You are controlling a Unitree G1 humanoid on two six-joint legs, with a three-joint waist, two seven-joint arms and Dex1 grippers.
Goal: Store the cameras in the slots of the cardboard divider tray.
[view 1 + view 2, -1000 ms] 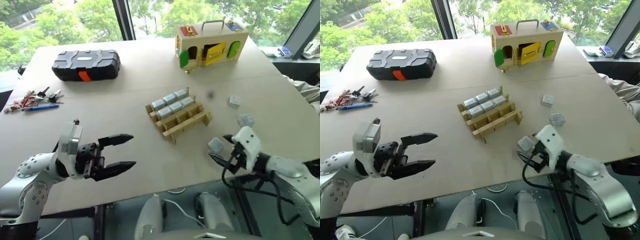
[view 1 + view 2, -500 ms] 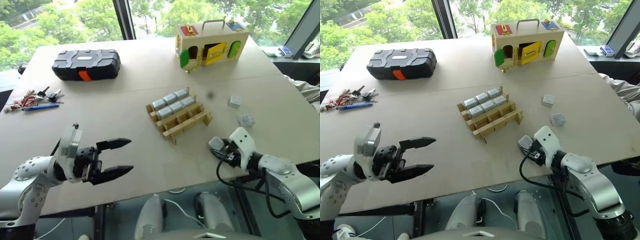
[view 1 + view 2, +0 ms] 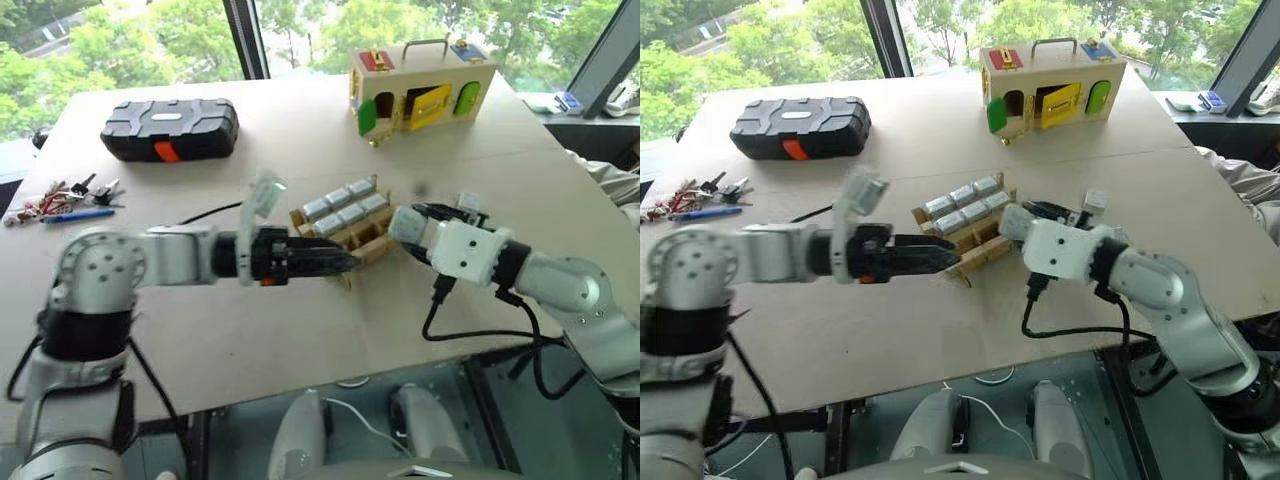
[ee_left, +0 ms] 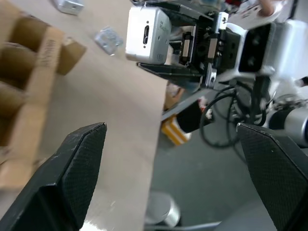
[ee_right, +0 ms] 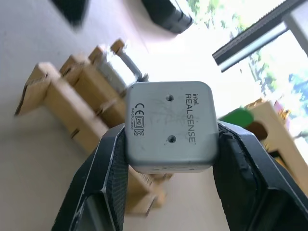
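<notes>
Silver camera marked "intel REALSENSE"

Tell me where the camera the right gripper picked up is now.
The camera is clamped in the right gripper, held above the table just right of the cardboard divider tray.

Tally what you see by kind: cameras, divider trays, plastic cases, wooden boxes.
Silvery-grey rectangular cameras: 9
Tan cardboard divider tray: 1
Black plastic case with orange latch: 1
Wooden box with coloured doors: 1
Total: 12
</notes>
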